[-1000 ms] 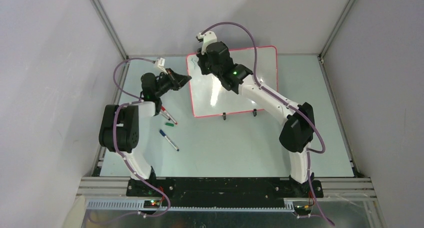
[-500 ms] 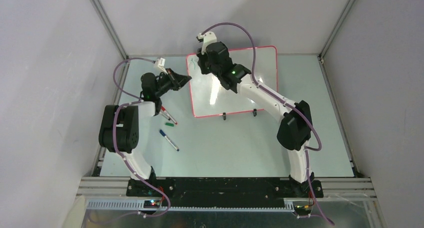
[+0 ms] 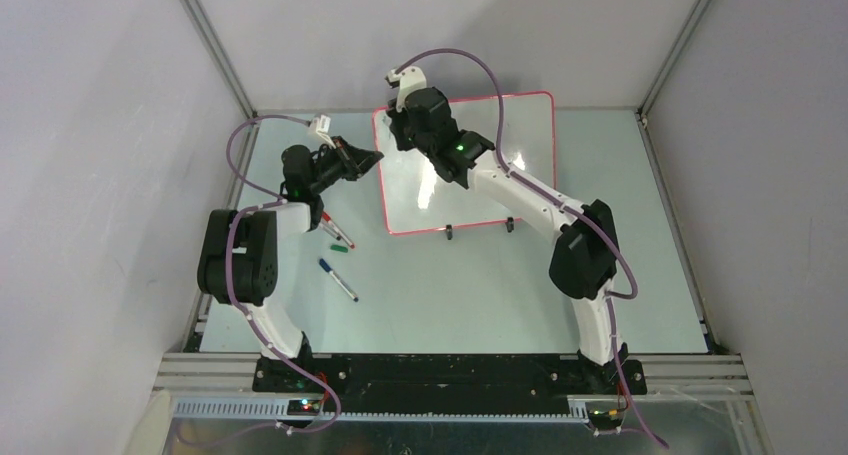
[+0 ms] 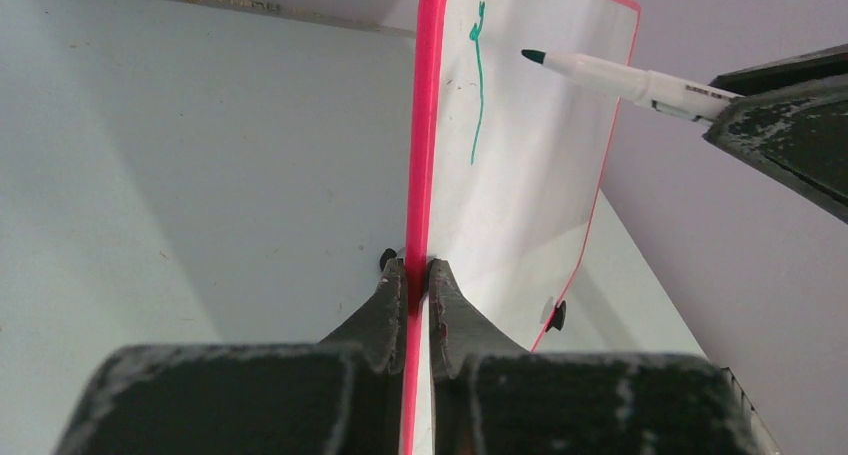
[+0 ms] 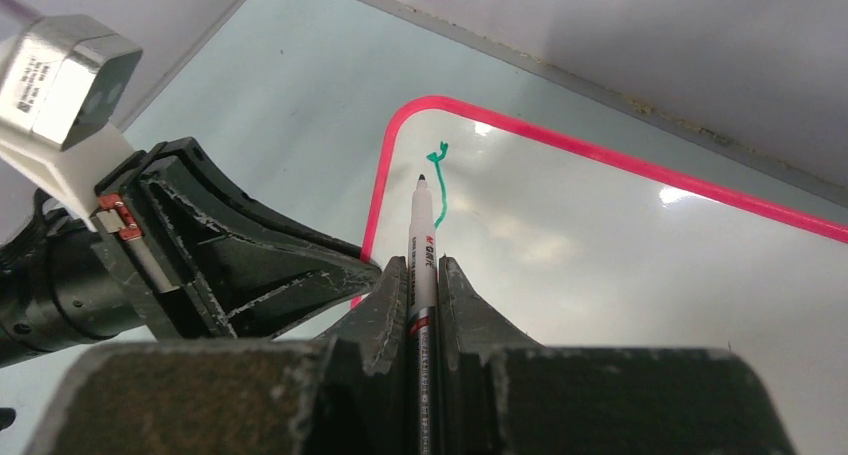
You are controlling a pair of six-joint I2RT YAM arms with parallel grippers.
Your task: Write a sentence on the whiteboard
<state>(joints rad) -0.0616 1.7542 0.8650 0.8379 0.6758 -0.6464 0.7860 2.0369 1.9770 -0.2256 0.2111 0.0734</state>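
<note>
whiteboard (image 4: pixel 530 175) clamped by its left pink edge in the left gripper (image 4: pixel 418 275), standing at the far middle of the table (image 3: pixel 450 285). right gripper (image 5: pixel 424 275) pinched on a green marker (image 5: pixel 423 220), tip near the one green stroke by the top-left corner.

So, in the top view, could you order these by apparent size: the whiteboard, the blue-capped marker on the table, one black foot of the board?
Largest to smallest:
1. whiteboard, by far the largest.
2. blue-capped marker, a thin short stick.
3. black foot, only a small dark spot.
</note>
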